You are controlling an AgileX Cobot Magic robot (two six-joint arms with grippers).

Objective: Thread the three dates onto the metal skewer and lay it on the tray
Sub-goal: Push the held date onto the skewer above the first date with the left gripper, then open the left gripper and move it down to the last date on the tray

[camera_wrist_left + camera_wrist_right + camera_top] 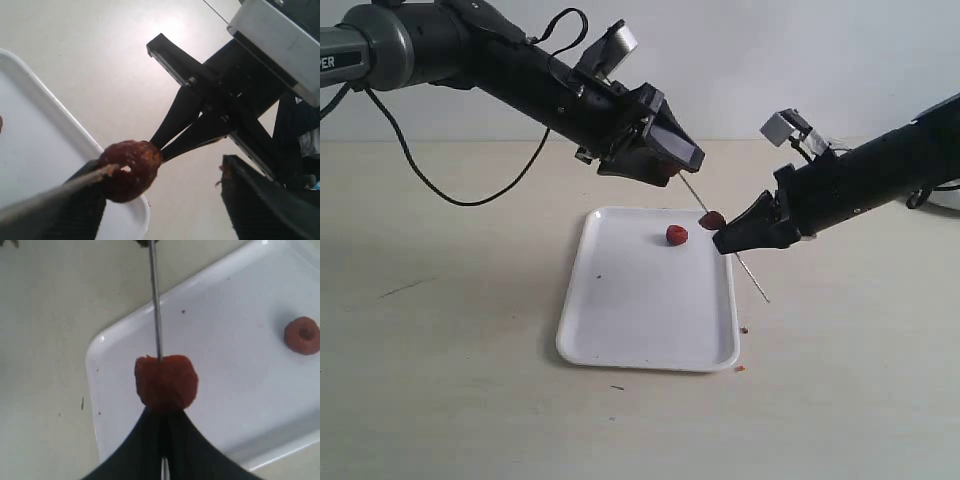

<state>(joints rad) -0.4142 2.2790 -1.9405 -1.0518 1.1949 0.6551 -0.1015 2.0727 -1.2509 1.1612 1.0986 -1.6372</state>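
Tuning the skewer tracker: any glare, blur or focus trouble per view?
Exterior view: soft even light, faint shadows, skewer barely resolved. Left wrist view: glare patch on the table, near skewer blurred. Right wrist view: little glare, skewered date slightly soft, tray tinted bluish.

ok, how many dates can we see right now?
2. One date sits threaded on the metal skewer by the right gripper; the other date lies loose on the tray. No third in view; it may be hidden.
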